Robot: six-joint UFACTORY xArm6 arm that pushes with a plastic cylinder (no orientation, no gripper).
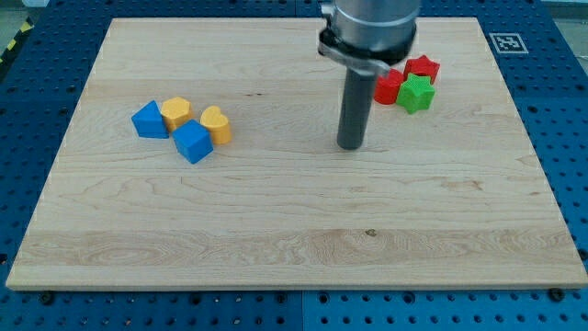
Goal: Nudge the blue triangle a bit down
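The blue triangle (pixel 149 120) lies at the view's left on the wooden board (pixel 294 230). It touches a yellow hexagon block (pixel 176 112) on its right. A blue cube (pixel 193 142) sits just below and right of it, next to a yellow heart-shaped block (pixel 217 125). My tip (pixel 349 145) rests on the board near the view's middle, far to the right of the blue triangle and touching no block.
A red block (pixel 388 87), a red star-like block (pixel 422 67) and a green star-like block (pixel 415 95) cluster at the view's upper right, just right of the rod. A tag marker (pixel 504 41) sits at the board's top right corner.
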